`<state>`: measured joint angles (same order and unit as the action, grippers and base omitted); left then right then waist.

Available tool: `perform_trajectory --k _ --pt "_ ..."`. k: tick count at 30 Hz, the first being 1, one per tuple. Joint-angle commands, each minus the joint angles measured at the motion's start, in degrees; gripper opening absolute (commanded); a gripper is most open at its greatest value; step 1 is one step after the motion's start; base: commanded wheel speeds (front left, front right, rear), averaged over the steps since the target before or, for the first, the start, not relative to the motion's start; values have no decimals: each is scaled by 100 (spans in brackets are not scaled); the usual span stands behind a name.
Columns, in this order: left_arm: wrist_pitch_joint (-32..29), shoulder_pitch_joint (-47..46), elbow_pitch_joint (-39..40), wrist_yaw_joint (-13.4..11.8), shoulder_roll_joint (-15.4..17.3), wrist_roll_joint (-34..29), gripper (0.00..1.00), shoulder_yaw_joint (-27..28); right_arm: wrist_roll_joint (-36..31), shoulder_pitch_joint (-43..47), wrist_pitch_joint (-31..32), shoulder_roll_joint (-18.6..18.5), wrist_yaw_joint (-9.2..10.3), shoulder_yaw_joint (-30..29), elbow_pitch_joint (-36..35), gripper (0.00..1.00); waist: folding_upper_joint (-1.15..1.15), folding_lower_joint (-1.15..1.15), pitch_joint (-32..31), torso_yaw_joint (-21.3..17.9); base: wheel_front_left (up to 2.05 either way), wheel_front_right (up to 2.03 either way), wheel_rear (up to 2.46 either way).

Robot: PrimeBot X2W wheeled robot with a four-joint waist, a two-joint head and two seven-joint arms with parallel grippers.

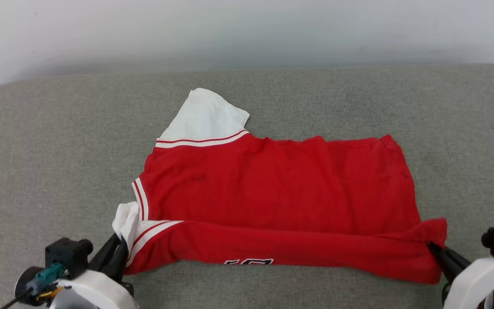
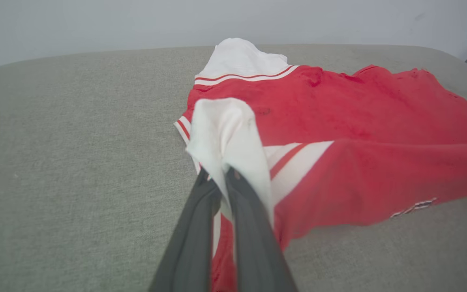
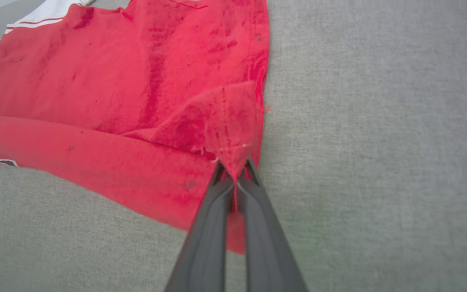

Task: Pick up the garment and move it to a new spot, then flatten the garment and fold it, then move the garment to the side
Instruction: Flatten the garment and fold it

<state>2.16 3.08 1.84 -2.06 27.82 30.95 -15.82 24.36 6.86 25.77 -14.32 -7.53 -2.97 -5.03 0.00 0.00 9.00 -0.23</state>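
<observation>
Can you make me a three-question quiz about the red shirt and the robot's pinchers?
1. Where does the left gripper pinch the garment? A white sleeve, B number print, C middle
2. What colour is the padded surface underneath? A blue, B grey, C yellow
3. The right gripper is: A wide open, B shut on a red corner, C away from the garment

Answers: 1 A, white cloth is in its grip; 2 B, grey fabric lies all around; 3 B, the red corner is pinched.
</observation>
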Motion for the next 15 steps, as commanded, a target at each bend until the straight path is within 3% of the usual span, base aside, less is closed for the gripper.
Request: perform_trajectory --k 1,12,13,14,15 --pt "-30 -223 -86 66 22 -37 0 -19 -68 -232 -30 -67 8 48 82 0 0 0 133 -3 0 0 0" --pt "-284 -976 -1106 526 -130 114 0 -367 -55 -1395 -244 -337 7 665 1211 0 0 0 743 -34 0 0 0" --pt "-297 -1040 -1373 604 -215 215 67 -425 -39 -1471 -395 -317 9 737 1620 33 0 0 782 -6 0 0 0" --pt "-289 -1058 -1438 621 -236 239 98 -444 -42 -1472 -484 -326 9 754 1718 74 0 0 784 7 0 0 0" --pt "-269 -1089 -1493 639 -251 261 100 -452 15 -1452 -540 -307 9 763 1827 100 0 0 780 19 0 0 0"
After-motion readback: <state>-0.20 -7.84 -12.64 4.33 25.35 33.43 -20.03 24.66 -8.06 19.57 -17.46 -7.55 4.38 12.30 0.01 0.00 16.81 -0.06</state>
